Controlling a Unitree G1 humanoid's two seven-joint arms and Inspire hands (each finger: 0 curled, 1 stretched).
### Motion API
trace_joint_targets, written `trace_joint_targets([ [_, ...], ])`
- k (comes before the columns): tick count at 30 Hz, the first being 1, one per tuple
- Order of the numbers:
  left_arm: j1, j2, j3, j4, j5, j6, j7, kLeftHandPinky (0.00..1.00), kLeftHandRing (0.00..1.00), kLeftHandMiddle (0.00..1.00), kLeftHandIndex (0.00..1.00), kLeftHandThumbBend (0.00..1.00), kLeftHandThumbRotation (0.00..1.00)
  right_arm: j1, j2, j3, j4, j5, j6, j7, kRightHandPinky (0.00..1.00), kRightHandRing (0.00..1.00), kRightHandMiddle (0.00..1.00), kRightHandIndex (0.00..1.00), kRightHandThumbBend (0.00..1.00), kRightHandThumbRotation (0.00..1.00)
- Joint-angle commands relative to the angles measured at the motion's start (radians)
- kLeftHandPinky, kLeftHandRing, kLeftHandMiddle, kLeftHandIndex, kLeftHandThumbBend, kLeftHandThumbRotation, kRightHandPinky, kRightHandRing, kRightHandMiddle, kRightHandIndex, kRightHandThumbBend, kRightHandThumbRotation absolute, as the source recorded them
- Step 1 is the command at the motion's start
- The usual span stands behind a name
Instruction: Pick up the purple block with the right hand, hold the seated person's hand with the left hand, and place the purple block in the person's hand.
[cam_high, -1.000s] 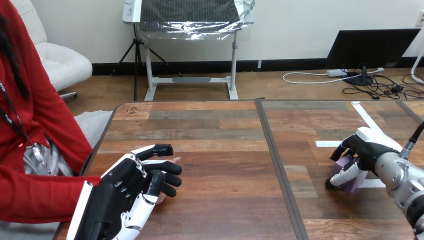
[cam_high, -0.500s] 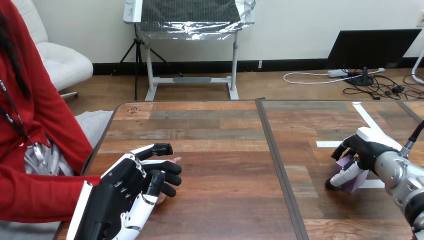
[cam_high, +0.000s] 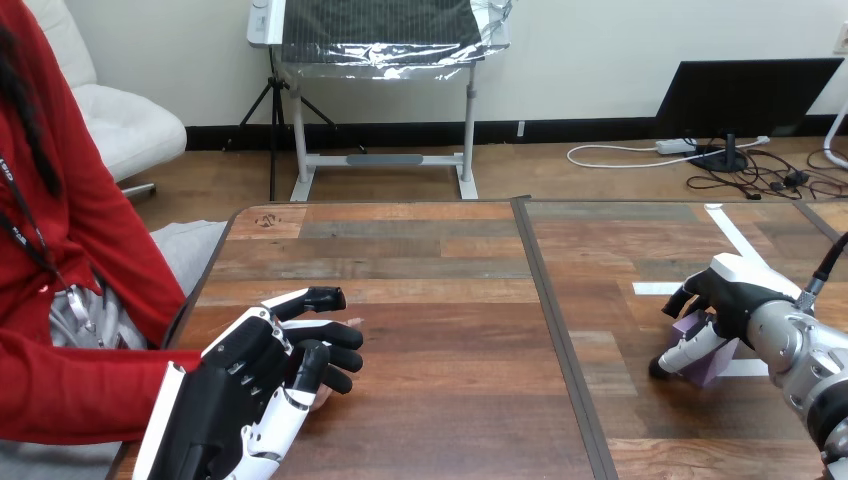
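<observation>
At the table's (cam_high: 450, 300) right side, the right hand (cam_high: 725, 300) curls its fingers round the block (cam_high: 708, 368), which sits on the wood. Near left, the left hand's (cam_high: 255, 375) fingers curl over the person's hand (cam_high: 354, 319), which is mostly hidden beneath.

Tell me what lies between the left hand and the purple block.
Between left hand and purple block: bare table, crossed by its dark seam, per the head view.

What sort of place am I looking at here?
Probably a robot testing workspace: a wooden table marked with white tape, the right robot hand curled round a purple block, and the left robot hand curled over a seated person's hand.
</observation>
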Motion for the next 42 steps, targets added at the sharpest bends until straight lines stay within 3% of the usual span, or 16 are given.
trace_joint_targets([
  [1, -0.032, -0.019, 0.002, -0.031, 0.002, -0.019, 0.001, 0.49, 0.57, 0.6, 0.69, 0.35, 0.53, -0.041, -0.001, 0.021, -0.005, -0.017, 0.014, -0.01, 0.71, 0.8, 0.77, 0.75, 0.83, 0.16],
  [8, -0.034, -0.019, 0.003, -0.027, 0.001, -0.021, 0.0, 0.49, 0.56, 0.6, 0.68, 0.35, 0.53, -0.047, -0.001, 0.028, -0.003, -0.023, 0.027, -0.006, 0.73, 0.82, 0.79, 0.75, 0.83, 0.17],
  [14, -0.034, -0.016, 0.002, -0.029, -0.002, -0.018, -0.003, 0.49, 0.56, 0.6, 0.68, 0.36, 0.53, -0.053, -0.002, 0.026, -0.001, -0.015, 0.034, 0.003, 0.71, 0.8, 0.78, 0.75, 0.82, 0.12],
  [21, -0.035, -0.015, 0.002, -0.031, -0.007, -0.014, -0.006, 0.49, 0.57, 0.61, 0.68, 0.35, 0.53, -0.058, 0.0, 0.007, -0.001, 0.008, 0.045, 0.02, 0.48, 0.57, 0.65, 0.75, 0.81, 0.03],
  [27, -0.036, -0.016, 0.003, -0.032, -0.01, -0.011, -0.006, 0.49, 0.57, 0.61, 0.68, 0.35, 0.53, -0.064, -0.001, 0.001, -0.002, 0.019, 0.05, 0.042, 0.42, 0.5, 0.62, 0.75, 0.8, 0.01],
  [42, -0.036, -0.017, 0.003, -0.035, -0.009, -0.003, -0.003, 0.5, 0.57, 0.6, 0.68, 0.36, 0.53, -0.073, -0.003, -0.007, -0.005, 0.02, 0.066, 0.067, 0.41, 0.52, 0.64, 0.78, 0.77, 0.0],
])
